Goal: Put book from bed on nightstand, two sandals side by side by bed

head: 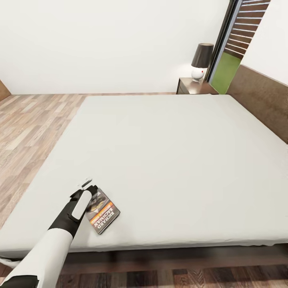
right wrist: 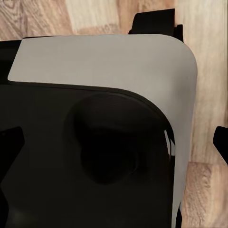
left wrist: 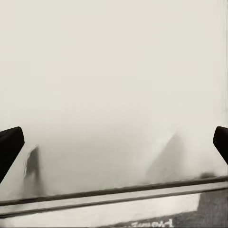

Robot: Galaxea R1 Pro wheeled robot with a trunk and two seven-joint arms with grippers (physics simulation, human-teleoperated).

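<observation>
Head view, left hand (head: pixel 85 185) over book (head: pixel 103 211), bed (head: pixel 172 160)

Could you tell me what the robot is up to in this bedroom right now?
The robot stands at the side of the bed and has reached its left arm out over the mattress. Its left gripper sits right at the upper edge of the book, which lies flat near the bed's near edge; its fingers are spread wide, nothing held yet. A nightstand with a lamp waits at the far corner.
</observation>
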